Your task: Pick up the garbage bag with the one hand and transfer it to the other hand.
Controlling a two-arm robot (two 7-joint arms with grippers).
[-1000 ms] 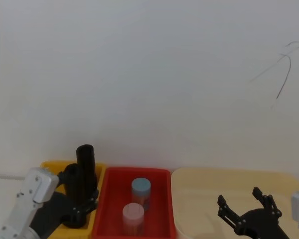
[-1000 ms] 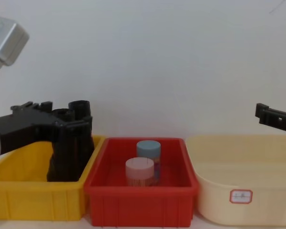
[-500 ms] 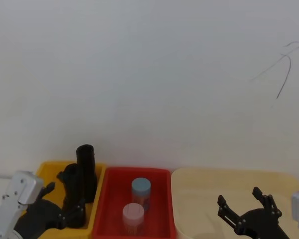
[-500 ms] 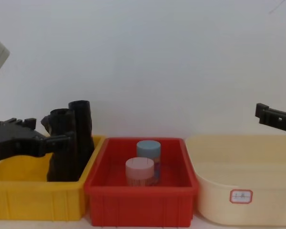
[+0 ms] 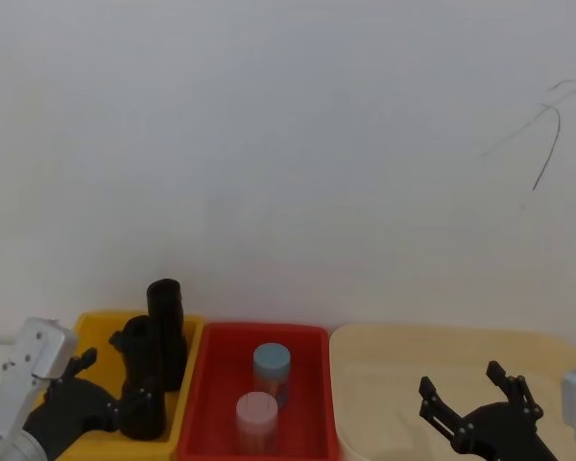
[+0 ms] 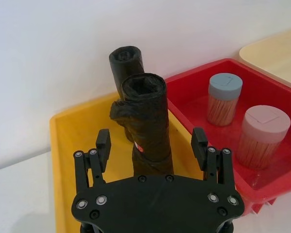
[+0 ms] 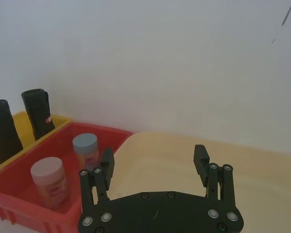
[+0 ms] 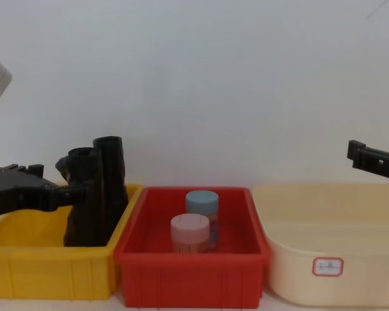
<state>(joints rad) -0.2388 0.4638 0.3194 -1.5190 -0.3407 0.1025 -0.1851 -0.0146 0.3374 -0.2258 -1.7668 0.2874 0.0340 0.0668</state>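
Lines up left gripper (image 6: 151,141), fingers spread, on nearer upright garbage bag (image 6: 143,111) in yellow bin (image 6: 72,133), centred ahead of gap; holds right gripper (image 7: 153,155), fingers apart, over beige tub (image 7: 252,165).

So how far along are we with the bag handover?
Nothing is done yet. In hand: the left gripper, open, is lined up on the nearer garbage bag roll standing in the yellow bin, not gripping it. Left: grasp, lift, and pass it to the right gripper, open above the beige bin.
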